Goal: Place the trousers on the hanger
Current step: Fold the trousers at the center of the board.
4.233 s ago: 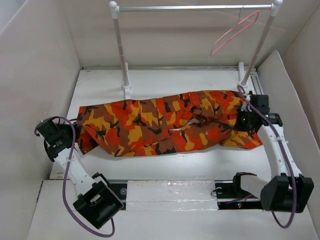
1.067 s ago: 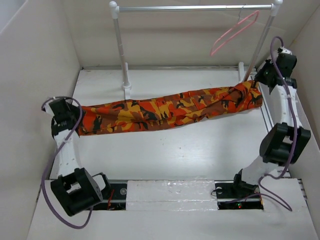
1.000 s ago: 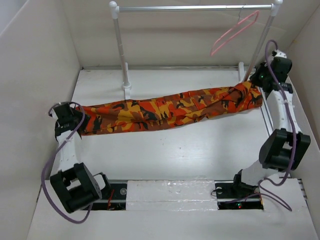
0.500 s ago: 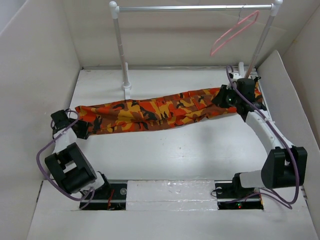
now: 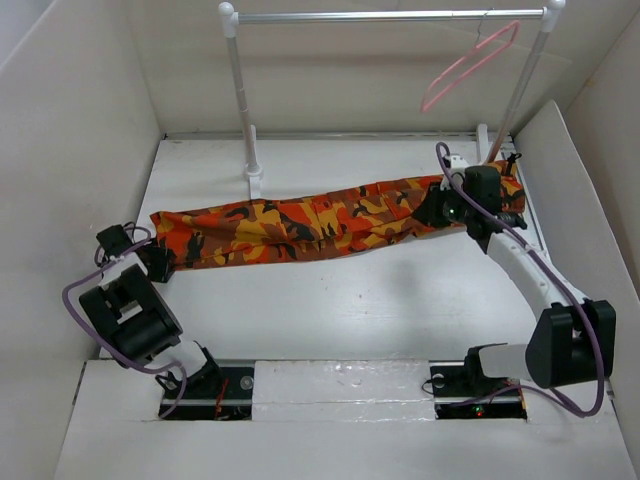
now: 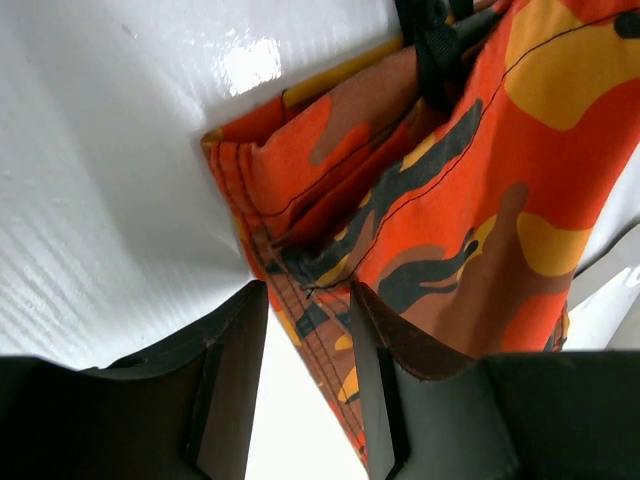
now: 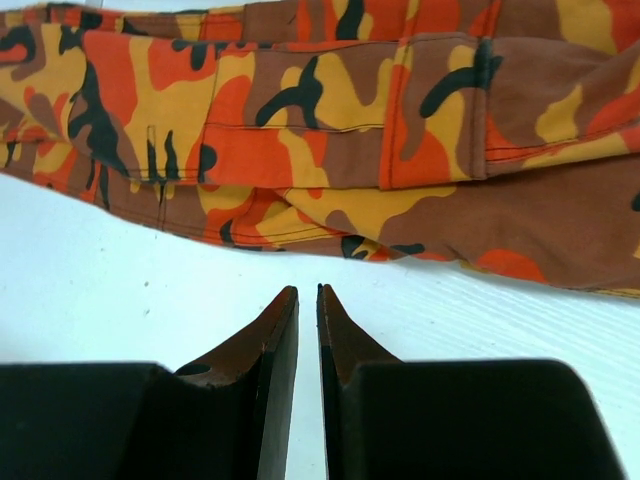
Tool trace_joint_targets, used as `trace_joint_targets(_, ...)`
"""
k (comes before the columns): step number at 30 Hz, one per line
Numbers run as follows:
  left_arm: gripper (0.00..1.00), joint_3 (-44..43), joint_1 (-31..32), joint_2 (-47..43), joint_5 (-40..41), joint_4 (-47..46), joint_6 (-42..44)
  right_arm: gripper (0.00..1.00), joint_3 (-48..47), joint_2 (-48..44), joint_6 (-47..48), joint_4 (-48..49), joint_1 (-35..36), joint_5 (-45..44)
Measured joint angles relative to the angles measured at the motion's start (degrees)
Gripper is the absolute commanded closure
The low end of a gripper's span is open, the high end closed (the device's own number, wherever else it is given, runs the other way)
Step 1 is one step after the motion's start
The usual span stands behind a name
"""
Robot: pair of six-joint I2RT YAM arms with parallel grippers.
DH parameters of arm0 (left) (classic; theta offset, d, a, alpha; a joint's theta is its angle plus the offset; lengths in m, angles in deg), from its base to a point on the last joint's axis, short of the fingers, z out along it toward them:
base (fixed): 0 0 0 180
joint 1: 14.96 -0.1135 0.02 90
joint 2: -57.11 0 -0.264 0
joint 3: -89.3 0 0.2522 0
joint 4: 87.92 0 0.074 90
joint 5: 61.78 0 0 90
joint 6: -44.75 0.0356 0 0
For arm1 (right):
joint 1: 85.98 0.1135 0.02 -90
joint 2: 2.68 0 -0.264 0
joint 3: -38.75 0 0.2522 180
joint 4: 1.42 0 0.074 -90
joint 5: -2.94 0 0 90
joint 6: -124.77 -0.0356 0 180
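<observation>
The camouflage trousers [image 5: 300, 225] lie folded lengthwise as a long strip across the table, from far left to the right rail post. They also show in the left wrist view [image 6: 450, 200] and the right wrist view [image 7: 350, 120]. The pink hanger [image 5: 470, 62] hangs on the rail's right end. My left gripper [image 5: 158, 262] is open at the strip's left end. In the left wrist view [image 6: 308, 295] the hem edge lies loose between its fingers. My right gripper [image 5: 432, 208] is over the strip's right part. In the right wrist view [image 7: 308, 290] it is shut and empty above bare table.
The metal rail [image 5: 380, 16] on two white posts [image 5: 243, 100] stands at the back. White walls [image 5: 70, 150] close in on the left, the back and the right. A slanted white panel [image 5: 560, 170] stands at the right edge.
Both grippers have let go of the trousers' ends. The right gripper has swung left over the strip. The left arm has lowered its gripper toward the table.
</observation>
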Motion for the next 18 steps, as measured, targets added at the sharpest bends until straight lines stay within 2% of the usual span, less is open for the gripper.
trace_joint_targets(13, 0.81, -0.02, 0.0, 2.95, -1.27, -5.31, -0.46, 0.81, 3.56, 0.11, 1.51, -0.66, 4.98, 0.17)
trace_joint_targets(15, 0.87, -0.02, 0.0, 3.61, -1.27, -5.38, -0.59, 0.81, 3.76, 0.13, 1.7, -0.79, 5.2, 0.17)
trace_joint_targets(17, 1.0, -0.02, 0.0, 3.87, -1.36, -5.57, -0.83, 0.81, 3.78, 0.13, 1.88, -0.81, 5.25, 0.17)
trace_joint_targets(18, 1.0, -0.02, 0.0, 3.85, -1.4, -5.73, -1.01, 0.81, 3.78, 0.13, 1.92, -0.83, 5.25, 0.17)
